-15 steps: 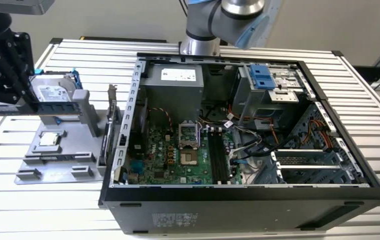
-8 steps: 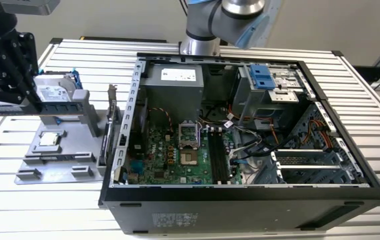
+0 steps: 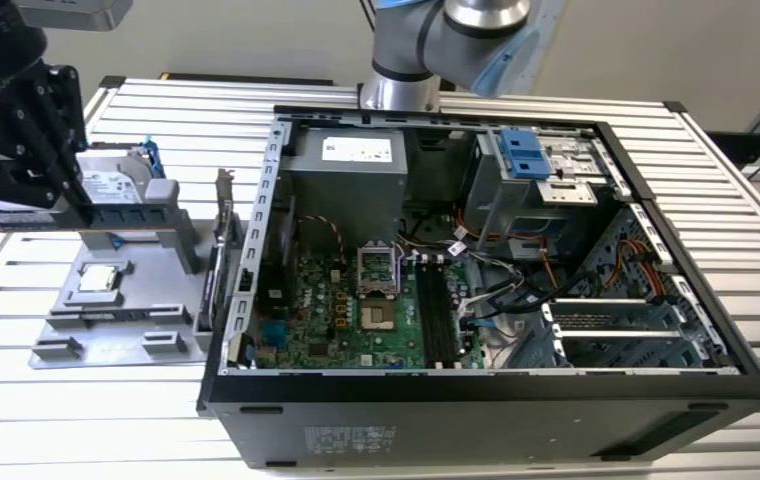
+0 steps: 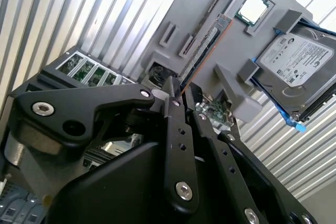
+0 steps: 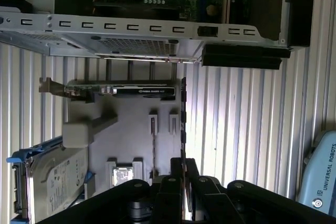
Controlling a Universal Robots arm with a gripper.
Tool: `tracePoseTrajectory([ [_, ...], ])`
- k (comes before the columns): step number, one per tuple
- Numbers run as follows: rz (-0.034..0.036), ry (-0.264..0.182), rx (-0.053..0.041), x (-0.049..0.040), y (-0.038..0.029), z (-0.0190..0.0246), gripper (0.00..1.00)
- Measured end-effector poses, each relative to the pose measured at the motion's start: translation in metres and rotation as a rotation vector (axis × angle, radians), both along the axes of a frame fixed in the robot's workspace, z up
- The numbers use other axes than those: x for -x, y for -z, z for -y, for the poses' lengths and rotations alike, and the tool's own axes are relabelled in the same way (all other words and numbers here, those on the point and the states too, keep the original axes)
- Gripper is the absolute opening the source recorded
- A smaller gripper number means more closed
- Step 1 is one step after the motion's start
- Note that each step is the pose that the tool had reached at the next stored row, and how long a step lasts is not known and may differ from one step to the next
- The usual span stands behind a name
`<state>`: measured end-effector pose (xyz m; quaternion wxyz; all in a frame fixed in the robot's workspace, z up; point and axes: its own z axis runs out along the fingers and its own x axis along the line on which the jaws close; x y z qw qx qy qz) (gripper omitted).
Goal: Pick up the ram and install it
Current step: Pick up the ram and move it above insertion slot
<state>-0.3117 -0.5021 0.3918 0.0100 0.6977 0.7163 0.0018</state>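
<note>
My gripper (image 3: 27, 200) hangs high at the exterior view's left, above the grey parts holder (image 3: 100, 325). It is shut on the ram (image 4: 207, 45), a long narrow dark stick with a brown edge that runs out from between the black fingertips (image 4: 170, 85). In the first wrist view the ram (image 5: 182, 114) shows edge-on, straight out from my gripper (image 5: 184, 163). The exterior view has the ram as a thin level strip (image 3: 33, 217) under the gripper. One pair of small ram brackets (image 5: 163, 124) on the holder stands empty, the other still holds a ram stick. My gripper (image 4: 181, 90) is well left of the open computer case (image 3: 487, 400).
The holder also carries a square silver processor (image 3: 97, 280), a hard drive (image 3: 120, 185) in a blue frame and an upright card with a metal bracket (image 3: 227, 250). Inside the case the motherboard's long dark slots (image 3: 440, 315) lie beside the processor socket (image 3: 377, 270). The arm's base (image 3: 407, 60) stands behind the case.
</note>
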Motion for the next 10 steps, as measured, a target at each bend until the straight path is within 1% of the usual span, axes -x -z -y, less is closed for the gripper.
tracePoseTrajectory([
  [10,0.0000,0.000,-0.0001,-0.0081,0.0000,0.0000,0.00],
])
